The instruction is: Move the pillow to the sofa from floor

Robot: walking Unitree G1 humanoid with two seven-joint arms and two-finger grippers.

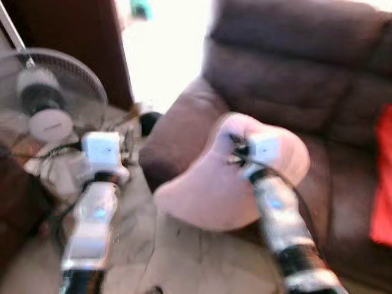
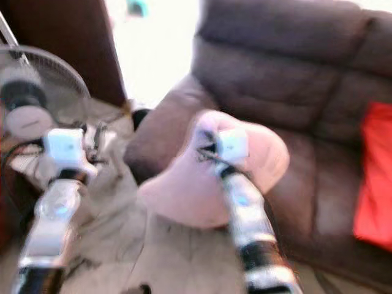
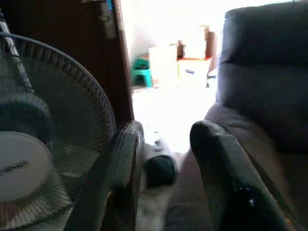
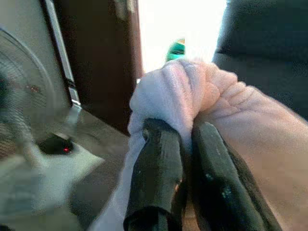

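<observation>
Pink pillow [image 1: 208,184] hangs off the floor in front of the brown sofa [image 1: 294,92], its lower edge by the sofa's front arm corner, not resting on the seat. My right gripper [image 4: 185,139] is clamped on a bunched fold at the pillow's top; both fingers [image 4: 156,178] pinch the fabric tight. My left gripper [image 3: 161,144] is held up beside the standing fan [image 1: 46,98], fingers apart, nothing between them. Red cushion [image 1: 383,190] lies on the sofa seat, off to my right. Cables [image 1: 128,141] on the floor near the fan. Head views blurred.
</observation>
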